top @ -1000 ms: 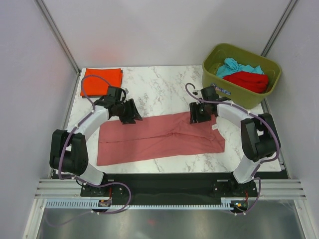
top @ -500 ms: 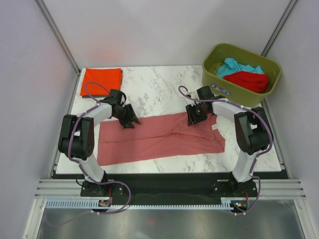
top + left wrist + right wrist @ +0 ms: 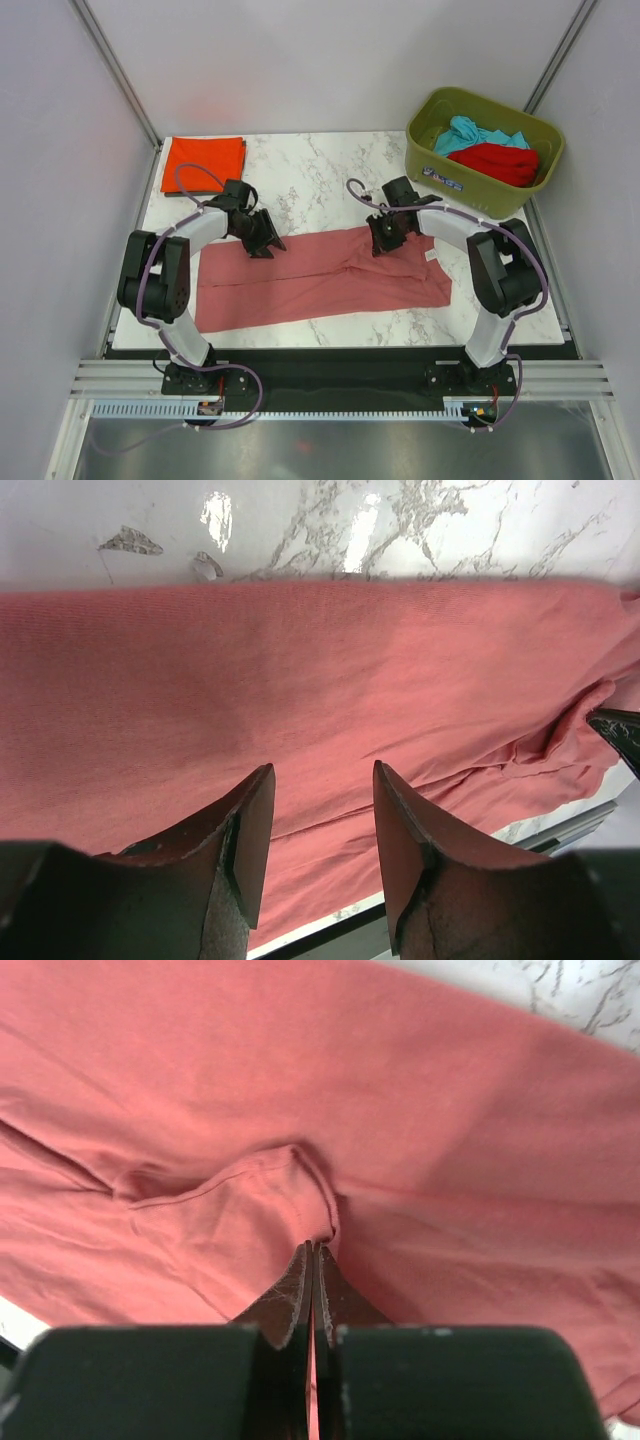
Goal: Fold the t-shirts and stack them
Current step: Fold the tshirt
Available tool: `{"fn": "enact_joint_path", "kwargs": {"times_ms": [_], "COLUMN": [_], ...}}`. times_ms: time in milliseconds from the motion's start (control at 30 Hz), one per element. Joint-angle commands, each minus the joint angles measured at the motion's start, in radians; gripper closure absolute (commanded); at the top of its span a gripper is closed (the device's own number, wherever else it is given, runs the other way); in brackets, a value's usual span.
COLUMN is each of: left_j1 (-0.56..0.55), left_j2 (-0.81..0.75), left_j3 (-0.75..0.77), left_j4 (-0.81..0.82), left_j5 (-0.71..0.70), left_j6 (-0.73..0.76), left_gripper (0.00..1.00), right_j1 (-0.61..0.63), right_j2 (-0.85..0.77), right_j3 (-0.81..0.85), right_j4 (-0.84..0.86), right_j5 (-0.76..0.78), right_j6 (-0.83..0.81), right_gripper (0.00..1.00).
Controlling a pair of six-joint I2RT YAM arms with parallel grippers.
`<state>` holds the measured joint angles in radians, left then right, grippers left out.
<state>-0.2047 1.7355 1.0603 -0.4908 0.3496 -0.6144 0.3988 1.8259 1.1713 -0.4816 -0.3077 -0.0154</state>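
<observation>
The dusty pink t-shirt lay spread flat across the middle of the marble table, long side running left to right. The left gripper stood over the shirt's far left edge with its fingers spread apart and only flat cloth showing in the gap. Whether the fingertips touched the cloth could not be determined. The right gripper stood at the far edge, right of centre. Its fingers were pressed together, pinching a raised fold of the pink cloth at the tips. The orange-red t-shirt lay folded at the far left corner, well apart from both grippers. The teal t-shirt and the bright red t-shirt lay bunched inside the olive-green bin at the far right
</observation>
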Motion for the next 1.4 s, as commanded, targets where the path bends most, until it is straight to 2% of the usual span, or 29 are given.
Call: {"fn": "enact_joint_path", "kwargs": {"times_ms": [0,433,600,700,900,1000,1033,1133,1233,1367], "left_j1": [-0.004,-0.078,-0.136,-0.157,-0.134,-0.111,-0.111,-0.119,-0.176,-0.313], "left_j2": [-0.053,-0.054,-0.083,-0.085,-0.033,0.004,0.009,-0.005,-0.047,-0.093], "left_j3": [0.001,-0.005,-0.003,0.001,0.012,0.018,0.021,0.023,0.043,0.076], "left_j4": [0.018,0.023,0.024,0.024,0.018,0.018,0.018,0.020,0.023,0.050], "left_j5": [-0.008,-0.034,-0.054,-0.075,-0.198,-0.172,-0.158,-0.104,-0.087,-0.073], "left_j6": [-0.027,-0.039,-0.056,-0.061,-0.054,-0.061,-0.059,-0.064,-0.054,-0.076], "left_gripper": [0.48,0.48,0.48,0.48,0.47,0.47,0.47,0.47,0.48,0.48], "right_j1": [0.037,0.170,0.242,0.284,0.344,0.367,0.370,0.373,0.368,0.302], "right_j2": [-0.074,-0.154,-0.204,-0.215,-0.267,-0.324,-0.355,-0.410,-0.442,-0.462], "right_j3": [-0.005,-0.105,-0.177,-0.186,-0.208,-0.239,-0.248,-0.257,-0.211,-0.206], "right_j4": [-0.008,-0.057,-0.032,-0.029,-0.032,-0.052,-0.061,-0.112,-0.198,-0.250], "right_j5": [0.015,0.180,0.301,0.429,0.574,0.625,0.656,0.732,0.820,0.832], "right_j6": [0.046,0.242,0.371,0.475,0.645,0.781,0.814,0.888,0.917,0.924], "right_gripper": [1.00,1.00,1.00,1.00,1.00,0.82,0.72,0.63,0.59,0.58]}}
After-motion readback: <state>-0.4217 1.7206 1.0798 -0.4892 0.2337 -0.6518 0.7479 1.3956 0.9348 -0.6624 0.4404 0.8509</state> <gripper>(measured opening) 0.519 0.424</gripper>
